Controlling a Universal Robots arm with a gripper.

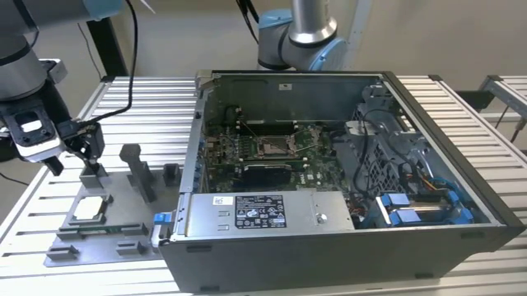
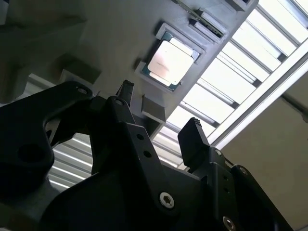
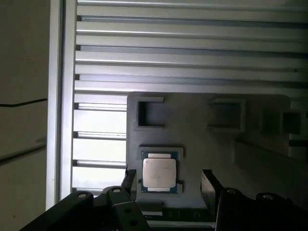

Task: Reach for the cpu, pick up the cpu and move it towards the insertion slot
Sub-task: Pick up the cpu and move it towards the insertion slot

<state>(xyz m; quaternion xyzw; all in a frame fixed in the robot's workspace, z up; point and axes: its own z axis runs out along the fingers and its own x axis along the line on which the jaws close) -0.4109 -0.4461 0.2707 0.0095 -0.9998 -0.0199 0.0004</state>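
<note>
Exterior view: gripper (image 1: 76, 161) over cpu (image 1: 89, 208) at exterior view's left; slot (image 1: 273, 146) mid-frame inside case (image 1: 272, 262). First wrist view: fingers (image 3: 210, 185) spread wide, empty.

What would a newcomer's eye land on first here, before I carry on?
First, the open computer case across the exterior view's middle and right, with the insertion slot on the green board inside it. Then the pale cpu lying in its recess on the grey fixture plate at the exterior view's left. The gripper hovers over it, open and empty, with a finger on either side of it in the first wrist view.
</note>
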